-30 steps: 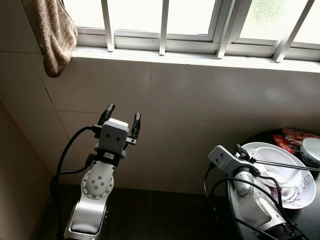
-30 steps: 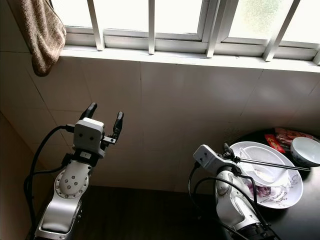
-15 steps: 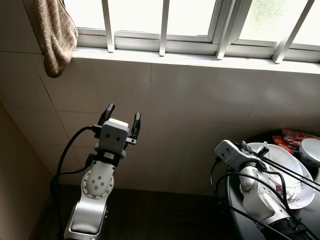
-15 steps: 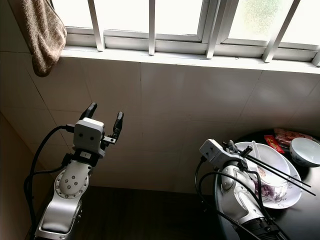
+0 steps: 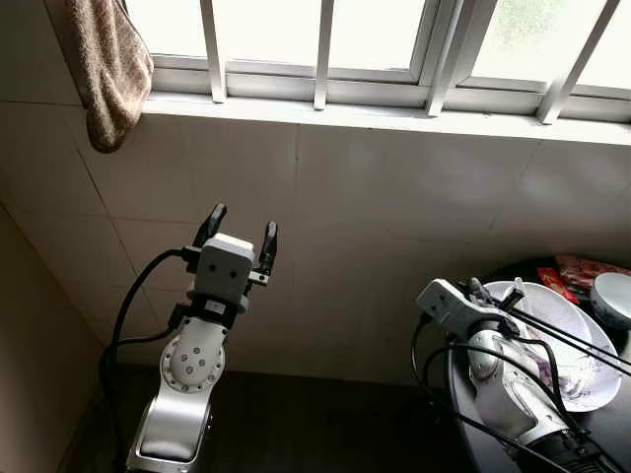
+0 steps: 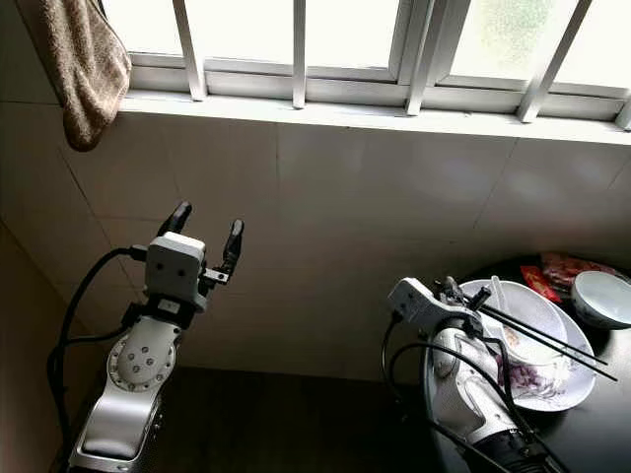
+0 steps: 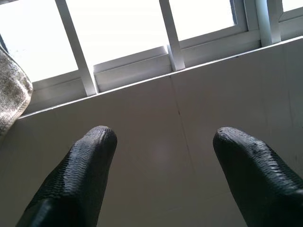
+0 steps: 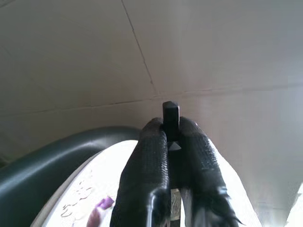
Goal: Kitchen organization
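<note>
Your right gripper [image 6: 455, 293], clamped on chopsticks [image 6: 547, 340], has eased back over the plate [image 6: 562, 394] rim; left gripper [image 5: 240, 227] hangs spread by the wall.

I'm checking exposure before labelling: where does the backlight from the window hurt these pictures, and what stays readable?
Left eye view: the window panes are blown out white, yet the left hand stays sharp against the tiled wall. Left wrist view: panes are glaring, fingertips crisp. Right wrist view: the right hand, shut on chopsticks, is dark, and the plate below is overexposed.
</note>
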You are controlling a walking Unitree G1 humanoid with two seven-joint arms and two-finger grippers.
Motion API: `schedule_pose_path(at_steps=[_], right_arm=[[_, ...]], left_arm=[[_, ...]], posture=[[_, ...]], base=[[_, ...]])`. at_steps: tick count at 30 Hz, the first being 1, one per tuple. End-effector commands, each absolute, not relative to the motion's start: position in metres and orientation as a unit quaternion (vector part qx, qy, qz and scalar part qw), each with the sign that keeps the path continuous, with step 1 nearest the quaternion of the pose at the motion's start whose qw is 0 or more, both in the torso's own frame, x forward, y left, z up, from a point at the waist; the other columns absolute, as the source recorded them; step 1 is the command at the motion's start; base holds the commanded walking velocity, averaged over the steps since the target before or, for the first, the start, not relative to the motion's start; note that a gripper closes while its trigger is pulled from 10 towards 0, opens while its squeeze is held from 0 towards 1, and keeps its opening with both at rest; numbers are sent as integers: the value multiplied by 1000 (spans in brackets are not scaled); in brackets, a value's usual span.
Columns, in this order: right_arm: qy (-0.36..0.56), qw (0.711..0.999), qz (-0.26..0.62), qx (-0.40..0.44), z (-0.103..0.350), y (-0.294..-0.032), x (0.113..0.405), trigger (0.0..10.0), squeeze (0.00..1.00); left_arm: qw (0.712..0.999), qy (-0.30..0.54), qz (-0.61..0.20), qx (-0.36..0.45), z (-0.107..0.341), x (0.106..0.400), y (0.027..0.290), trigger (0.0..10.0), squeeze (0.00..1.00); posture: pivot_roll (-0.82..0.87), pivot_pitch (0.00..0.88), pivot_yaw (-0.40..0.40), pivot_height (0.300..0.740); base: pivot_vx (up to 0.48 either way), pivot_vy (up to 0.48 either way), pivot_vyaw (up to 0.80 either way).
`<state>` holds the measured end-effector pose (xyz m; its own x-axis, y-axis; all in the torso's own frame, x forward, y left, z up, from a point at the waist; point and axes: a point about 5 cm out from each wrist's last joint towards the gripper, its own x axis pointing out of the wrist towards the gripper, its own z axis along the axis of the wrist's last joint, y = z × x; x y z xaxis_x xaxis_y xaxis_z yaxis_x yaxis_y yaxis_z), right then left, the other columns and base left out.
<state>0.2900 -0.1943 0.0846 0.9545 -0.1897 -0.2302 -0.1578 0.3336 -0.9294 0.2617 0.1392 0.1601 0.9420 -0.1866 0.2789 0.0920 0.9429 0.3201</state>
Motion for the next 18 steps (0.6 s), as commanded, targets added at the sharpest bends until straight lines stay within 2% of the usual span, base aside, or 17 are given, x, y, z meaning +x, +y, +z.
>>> schedule_pose_path(at_steps=[1, 12, 16, 18], right_arm=[[105, 783, -22, -613, 101, -192, 293, 0, 0], [49, 747, -23, -663, 116, -185, 296, 0, 0], [42, 748, -22, -662, 117, -182, 296, 0, 0], [29, 762, -21, -647, 121, -177, 298, 0, 0]], left_arm=[[974, -144, -83, 154, 156, 263, 135, 10000, 0], [974, -140, -86, 153, 155, 263, 134, 10000, 0], [975, -139, -87, 153, 154, 263, 134, 10000, 0], [975, -138, -87, 153, 154, 262, 134, 10000, 0]], posture=[[42, 0, -62, 740], [44, 0, -63, 740], [44, 0, -63, 740], [45, 0, -63, 740]], base=[[0, 0, 0], [0, 0, 0], [0, 0, 0], [0, 0, 0]])
